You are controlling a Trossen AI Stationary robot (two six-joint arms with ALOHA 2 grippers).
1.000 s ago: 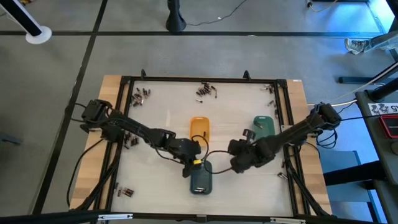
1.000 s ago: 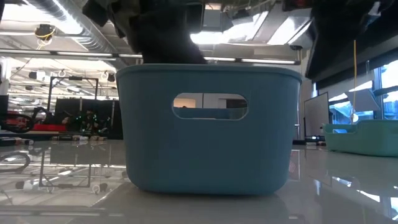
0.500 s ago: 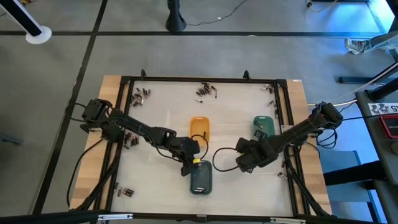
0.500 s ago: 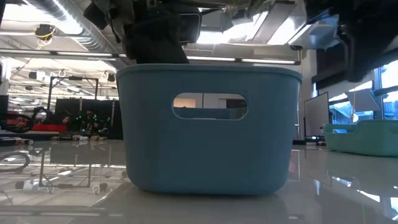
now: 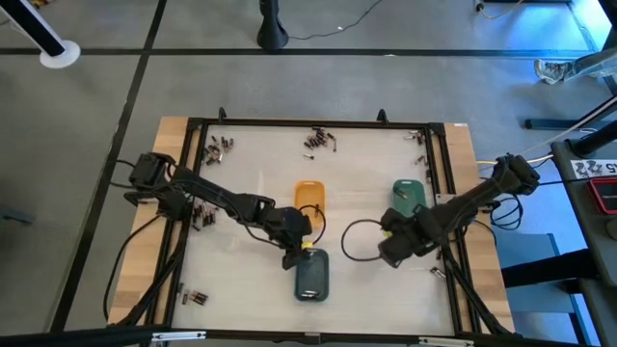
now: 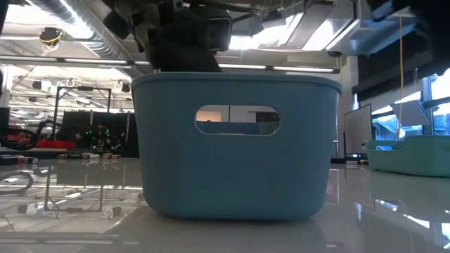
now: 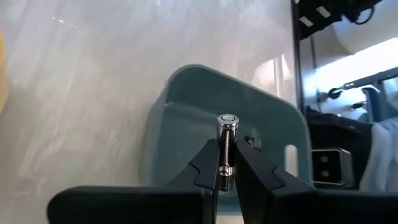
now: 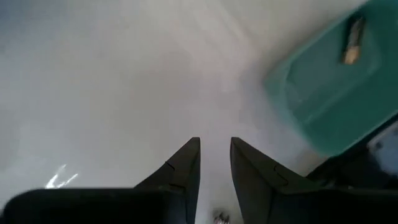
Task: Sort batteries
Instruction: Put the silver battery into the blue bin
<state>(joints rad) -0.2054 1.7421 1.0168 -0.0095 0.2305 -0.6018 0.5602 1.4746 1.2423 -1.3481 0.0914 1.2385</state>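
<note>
My left gripper [image 7: 225, 169] is shut on a small silvery battery [image 7: 226, 144] above the far end of the slate-blue tray [image 5: 310, 275], which fills the low view [image 6: 232, 147]. My right gripper [image 8: 215, 163] points down over bare table near the green tray [image 5: 408, 196], its fingers a little apart with nothing between the tips. A small silvery speck [image 8: 219, 216] shows far back between them; what it is cannot be told. One battery [image 8: 352, 40] lies in the green tray. The orange tray [image 5: 309, 198] stands beyond the slate-blue one. My left gripper pinches the battery by its lower half [image 7: 226, 167] between the two fingertips. The battery lies along the fingers, and its capped end [image 7: 227, 119] sticks out past them. The fingers slant down from the table's left side. The battery hangs clear above the slate-blue tray.
Loose batteries lie in small heaps at the far left [image 5: 217, 147], the far middle [image 5: 319, 141], the far right corner [image 5: 420, 138], the left edge [image 5: 198, 217] and the near left corner [image 5: 193, 297]. A black frame [image 5: 289, 123] rims the table. A cable [image 5: 359, 241] loops beside my right gripper.
My right gripper has gone toward the table's right edge, away from the slate-blue tray and nearer the green one. It has rolled at the wrist and risen a little. My left gripper has kept the battery over the slate-blue tray.
</note>
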